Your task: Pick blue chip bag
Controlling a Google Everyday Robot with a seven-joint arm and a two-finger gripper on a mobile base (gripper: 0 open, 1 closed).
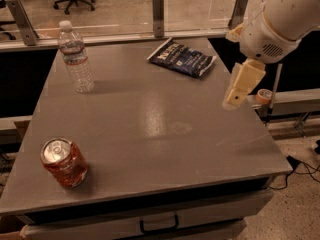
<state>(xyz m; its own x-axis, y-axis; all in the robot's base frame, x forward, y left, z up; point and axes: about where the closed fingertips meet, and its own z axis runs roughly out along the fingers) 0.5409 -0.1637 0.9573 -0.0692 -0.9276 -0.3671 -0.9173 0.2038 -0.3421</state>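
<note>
The blue chip bag (182,59) lies flat on the far right part of the grey table (150,119), dark navy with white lettering and pale sealed ends. My gripper (232,100) hangs from the white arm (280,19) at the right. It is above the table's right edge, in front of and to the right of the bag, clear of it, and holds nothing that shows.
A clear water bottle (76,58) stands at the far left. A red soda can (64,162) stands at the near left. A glass barrier with metal posts (158,13) runs along the far edge. A drawer handle (158,225) is below the front edge.
</note>
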